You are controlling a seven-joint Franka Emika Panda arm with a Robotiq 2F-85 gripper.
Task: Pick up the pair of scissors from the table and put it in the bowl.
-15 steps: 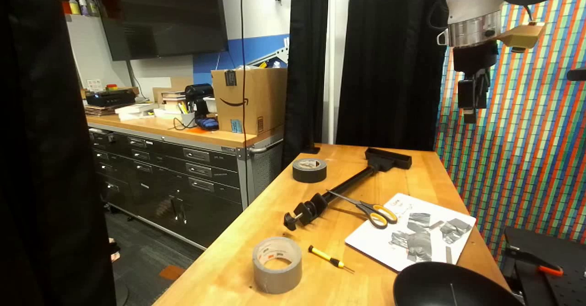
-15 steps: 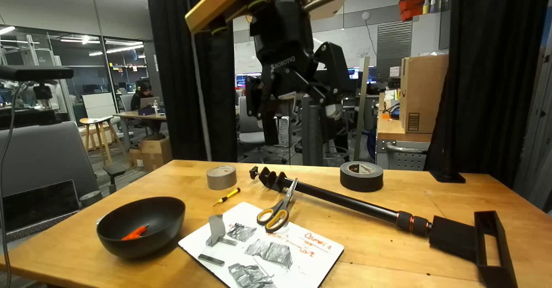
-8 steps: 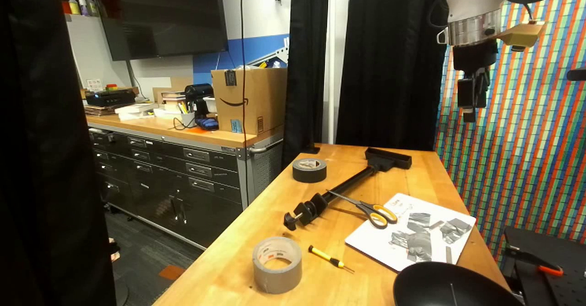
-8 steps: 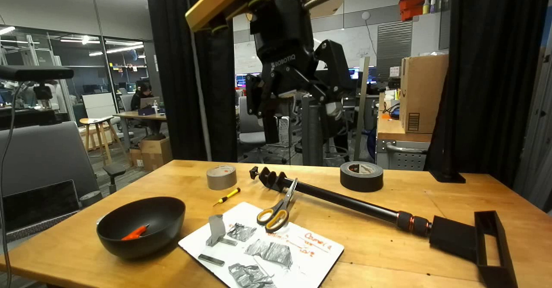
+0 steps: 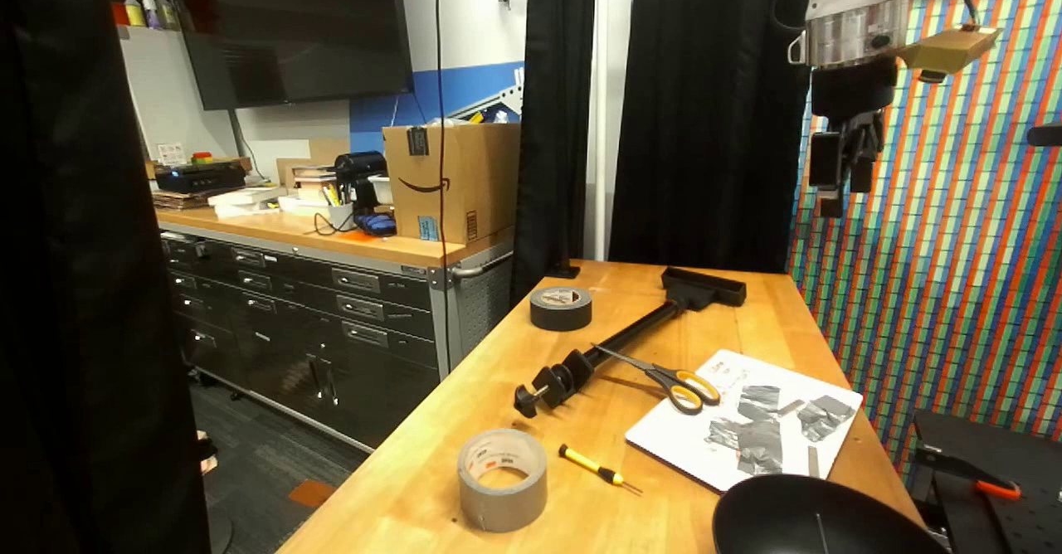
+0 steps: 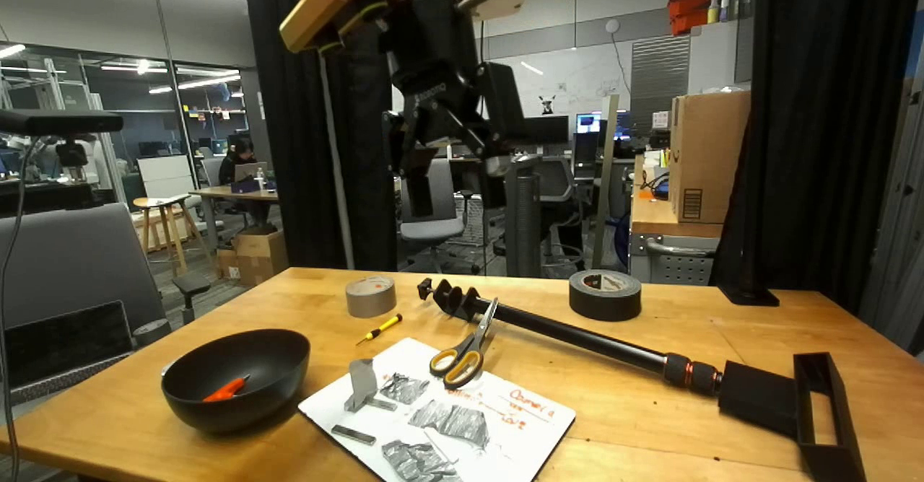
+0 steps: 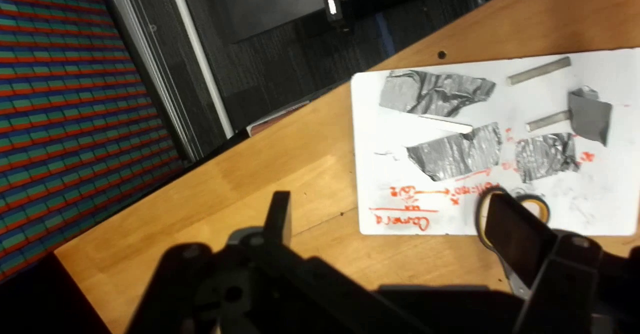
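The pair of scissors, with silver blades and orange-lined loops, lies on the table in both exterior views (image 5: 664, 374) (image 6: 476, 342). Its loops rest over the white board's edge and its blade tips lie across the black rod. The wide black bowl shows in both exterior views (image 5: 772, 517) (image 6: 238, 415); an orange-red object (image 6: 227, 390) lies in it. My gripper (image 6: 458, 195) is open and empty, high above the table; an exterior view (image 5: 845, 193) shows this too. In the wrist view the scissors (image 7: 519, 288) are partly hidden behind the right-hand finger of the gripper (image 7: 387, 204).
A white board (image 6: 404, 358) with grey tape pieces lies between bowl and scissors. The long black rod tool (image 6: 585, 338) crosses the table beside a dark tape roll (image 6: 605, 305). A grey tape roll (image 5: 502, 500) and a yellow-and-black stick (image 5: 589, 463) lie near the bowl.
In the last half second my gripper has moved left in both exterior views and slightly up, staying open. Before that it barely moved. Scissors and bowl have not moved.
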